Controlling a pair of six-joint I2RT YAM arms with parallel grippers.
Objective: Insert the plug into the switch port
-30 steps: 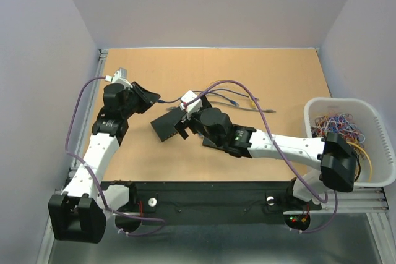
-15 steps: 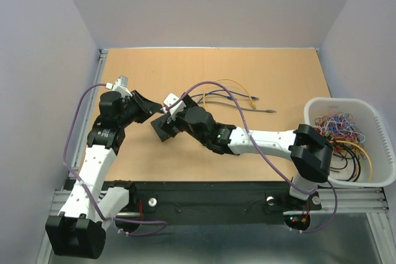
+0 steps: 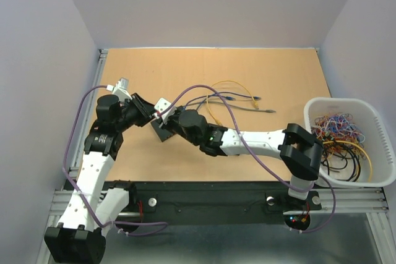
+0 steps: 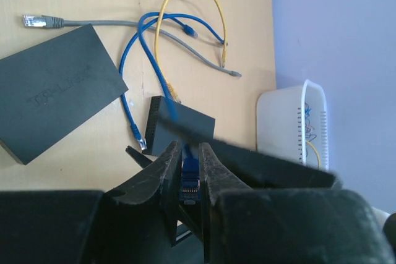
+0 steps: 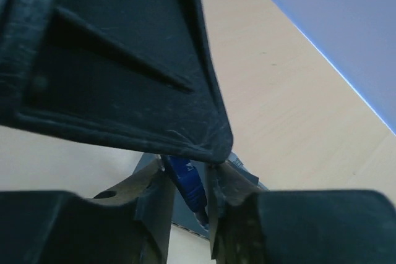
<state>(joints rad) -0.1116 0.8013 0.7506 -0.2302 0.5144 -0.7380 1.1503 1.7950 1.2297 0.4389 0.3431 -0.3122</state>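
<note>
Moved since a second ago: right arm, swung left across the table (image 3: 266, 66), bringing the right gripper (image 5: 187, 176) up against the left gripper (image 4: 188, 154). Its jaws, then wide, now stand narrow. The yellow cable (image 4: 213, 5), then in view beyond that arm, still shows.

1. left gripper: clamped tight on the plug (image 4: 189, 185). The plug is blue and pinched by its sides between the two fingertips. Its blue lead runs on past the tips.
2. right gripper: one finger on each side of the same plug, close against it. Whether it presses or only brackets the plug cannot be told.
3. switch (image 4: 57, 91): flat black box lying on the table, at the left in the left wrist view. The plug is held apart from it.
4. black block (image 4: 185, 122): small, just beyond the left fingertips, with the plug's lead crossing in front. What it is cannot be told.
5. gray cable (image 4: 105, 24) and blue cable (image 4: 127, 72): loose on the table with the yellow one, beyond the switch.
6. basket (image 3: 341, 101): white, at the table's right edge, holding a tangle of coloured leads.
</note>
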